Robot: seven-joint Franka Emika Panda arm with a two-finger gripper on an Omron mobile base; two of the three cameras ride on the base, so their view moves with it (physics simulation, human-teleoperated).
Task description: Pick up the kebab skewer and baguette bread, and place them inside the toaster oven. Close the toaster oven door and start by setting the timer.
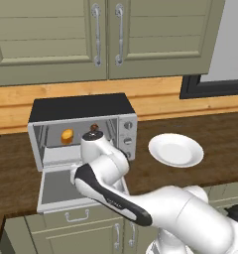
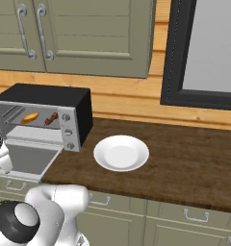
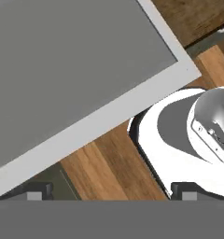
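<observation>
Dark wood countertop [image 2: 185,158] runs beneath olive wall cabinets [image 1: 106,34], with several cabinet handles visible across the base views. One toaster oven [image 1: 84,130] stands on the counter, silver with a black top and three knobs in a right-hand column. One toaster oven door [image 1: 54,191] hangs fully open, lying flat over the counter edge. Inside the cavity sit one baguette bread [image 1: 67,136], to the left, and one kebab skewer [image 2: 51,119], to the right; the skewer is small and its detail is hard to resolve. One white plate [image 2: 121,153] rests beside the oven on its knob side, bare. One gripper [image 3: 109,190] is positioned above the open door panel, fingers [image 3: 37,191] spread to full width, holding nothing and apparently touching nothing.
</observation>
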